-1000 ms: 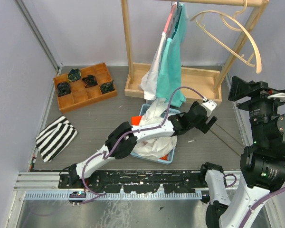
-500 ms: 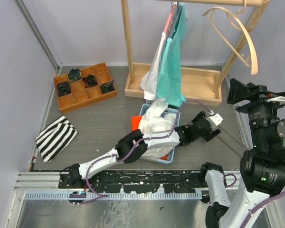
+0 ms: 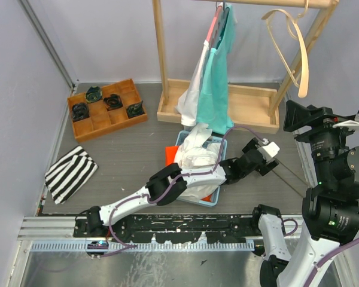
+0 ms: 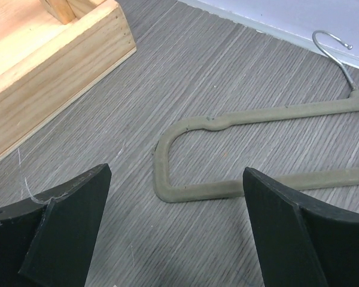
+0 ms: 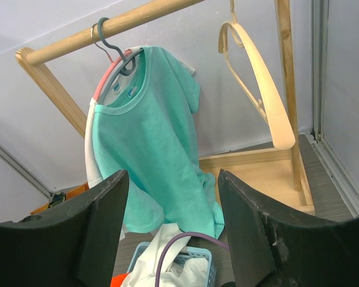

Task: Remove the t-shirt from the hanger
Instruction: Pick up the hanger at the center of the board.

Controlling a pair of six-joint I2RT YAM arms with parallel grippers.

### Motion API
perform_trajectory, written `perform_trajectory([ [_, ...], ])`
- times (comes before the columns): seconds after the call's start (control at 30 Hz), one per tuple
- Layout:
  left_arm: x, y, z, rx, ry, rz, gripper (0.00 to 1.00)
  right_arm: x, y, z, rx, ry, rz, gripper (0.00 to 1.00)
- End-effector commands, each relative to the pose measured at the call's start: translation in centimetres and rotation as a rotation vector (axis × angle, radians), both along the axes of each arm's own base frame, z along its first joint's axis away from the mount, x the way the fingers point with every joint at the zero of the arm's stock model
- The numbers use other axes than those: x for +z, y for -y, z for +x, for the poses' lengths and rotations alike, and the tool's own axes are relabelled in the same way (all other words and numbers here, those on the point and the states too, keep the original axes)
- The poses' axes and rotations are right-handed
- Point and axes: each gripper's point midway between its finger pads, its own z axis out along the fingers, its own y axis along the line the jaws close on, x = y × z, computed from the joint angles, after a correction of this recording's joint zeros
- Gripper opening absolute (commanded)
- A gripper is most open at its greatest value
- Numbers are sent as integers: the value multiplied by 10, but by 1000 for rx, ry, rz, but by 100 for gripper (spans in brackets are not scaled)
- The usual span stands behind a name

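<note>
Now, with the left gripper (image 4: 176, 206) spread wide over a bare hanger (image 4: 263, 113) at right and the right gripper (image 5: 173, 221) parted, empty, best pinch the far-hanging teal t-shirt (image 5: 158, 143) low, cloth only.

Two hung t-shirts (image 5: 155, 137) — two bare hangers (image 4: 203, 191)

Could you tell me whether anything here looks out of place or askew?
Yes. A grey hanger lies flat on the table, bare, under the open left gripper rather than on the rail. The wooden hanger hangs empty and steeply tilted at the rail's end, and clothes heap over the basket's rim.
</note>
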Motion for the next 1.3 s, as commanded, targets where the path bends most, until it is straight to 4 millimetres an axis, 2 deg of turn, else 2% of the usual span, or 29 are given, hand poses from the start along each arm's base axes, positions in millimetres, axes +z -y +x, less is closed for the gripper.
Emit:
perform_trajectory([
  [0.0, 26, 4, 5, 10, 33, -52, 99, 9, -3, 3, 20, 31, -11, 67],
  [0.13, 26, 10, 8, 5, 52, -31, 100, 13, -4, 1, 27, 39, -16, 67],
  [0.47, 16, 10, 12, -24, 112, 34, 99, 21, -7, -5, 30, 58, -27, 67],
  [0.9, 12, 11, 10, -68, 149, 81, 98, 23, -6, -5, 25, 59, -30, 67],
  [1.07, 6, 10, 7, -79, 126, 106, 98, 25, -6, -6, 26, 64, -32, 67],
  [1.27, -11, 7, 4, -80, 89, 141, 98, 24, -7, -9, 25, 68, -34, 67],
])
